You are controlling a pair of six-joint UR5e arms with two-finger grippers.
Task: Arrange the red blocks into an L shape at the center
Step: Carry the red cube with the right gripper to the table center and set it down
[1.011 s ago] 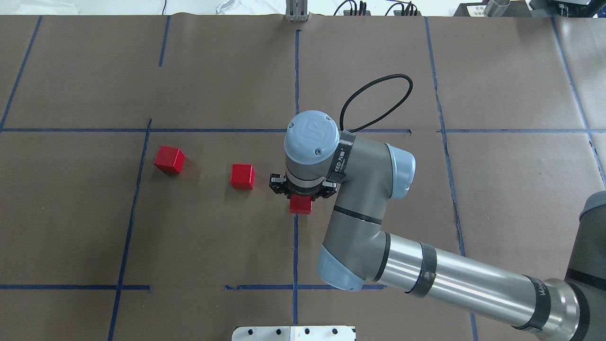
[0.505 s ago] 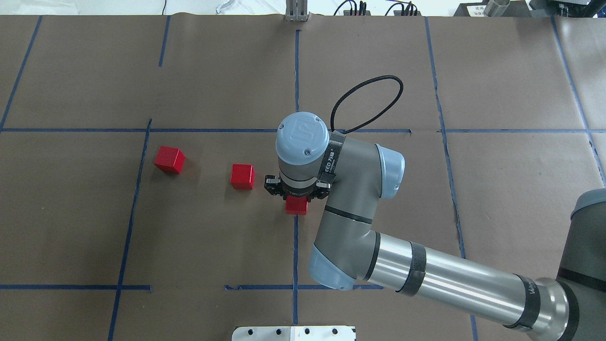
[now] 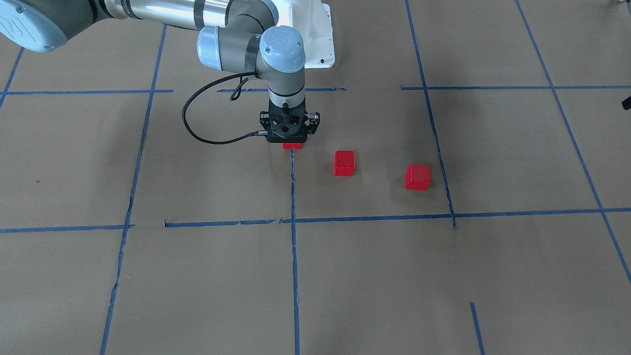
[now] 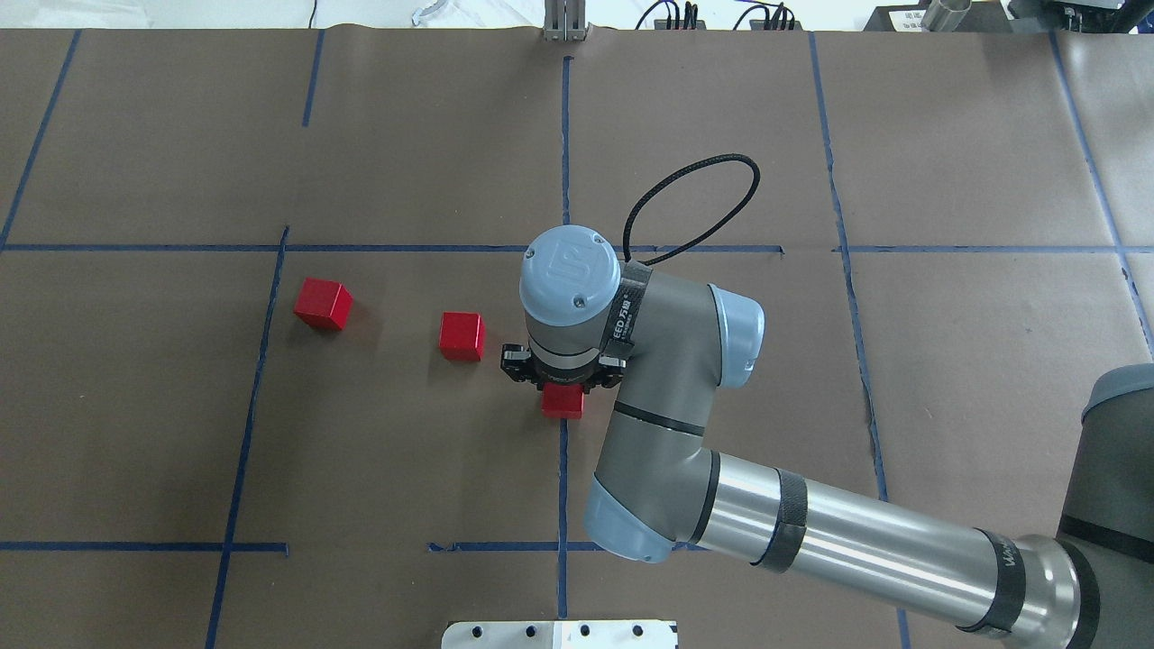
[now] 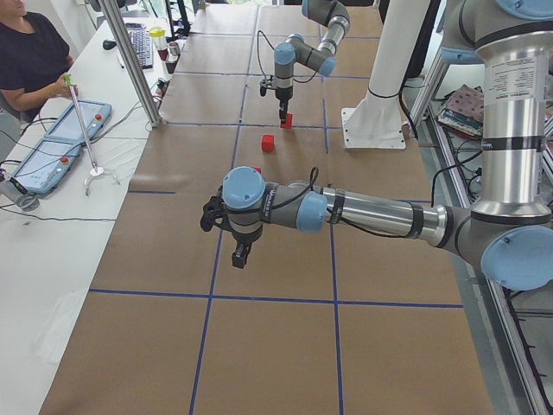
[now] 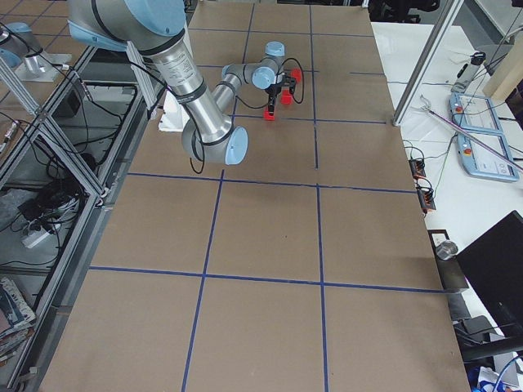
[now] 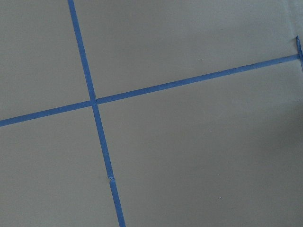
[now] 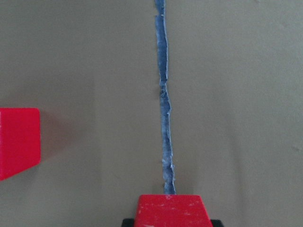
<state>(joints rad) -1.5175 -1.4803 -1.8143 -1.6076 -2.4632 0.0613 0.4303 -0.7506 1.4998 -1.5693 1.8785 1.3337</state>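
Right end effector [image 4: 561, 386] grasps a red block [image 8: 173, 210] over the torn blue tape line [image 8: 163, 118]. A second block [image 4: 462, 336] lies near on its left, and a third block [image 4: 323, 303] farther off.

Embossed logo mark on the grey-blue cap [image 4: 570, 269] of the right arm's wrist joint, its letters not clear. White lettering on the black strap [image 4: 625, 309] just beside that cap, with only "EED" legible. More white print on a black band [image 4: 1010, 563] lower on the same arm, unreadable. Fine print on a label [image 5: 510, 82] on the near arm's upright column, too small to read.
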